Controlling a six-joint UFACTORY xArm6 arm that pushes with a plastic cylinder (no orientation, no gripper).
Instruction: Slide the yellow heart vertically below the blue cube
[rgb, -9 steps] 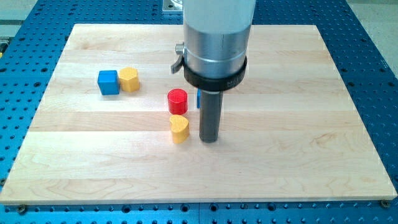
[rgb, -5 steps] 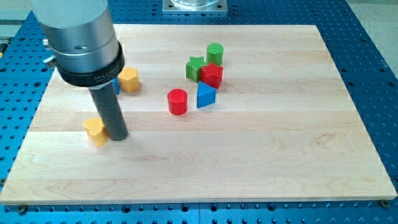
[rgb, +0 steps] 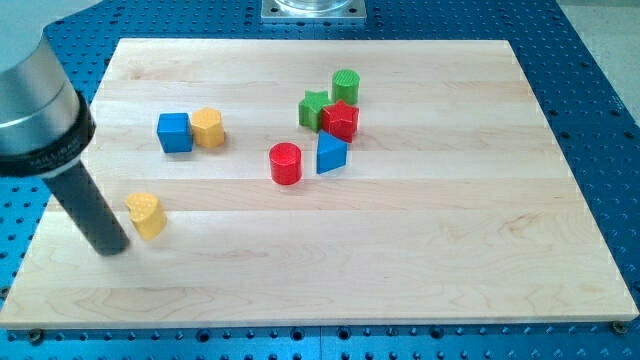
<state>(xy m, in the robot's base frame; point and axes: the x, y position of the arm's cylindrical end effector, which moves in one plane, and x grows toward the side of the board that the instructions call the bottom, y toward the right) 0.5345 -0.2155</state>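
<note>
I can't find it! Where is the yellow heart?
The yellow heart sits near the view's left edge, below and slightly left of the blue cube, with my tip just to its left.

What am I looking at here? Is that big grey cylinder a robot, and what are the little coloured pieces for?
Yes: it is a robot arm seen by one camera. It has no jaws and holds nothing; it ends in a dark rod, and my tip slides along the wooden board to push blocks. Right now my tip sits just left of the yellow heart. Above them in the view sit the blue cube and another yellow block, side by side. Mid-board are a red cylinder, a blue triangle-like block, a red block and two green blocks.
</note>
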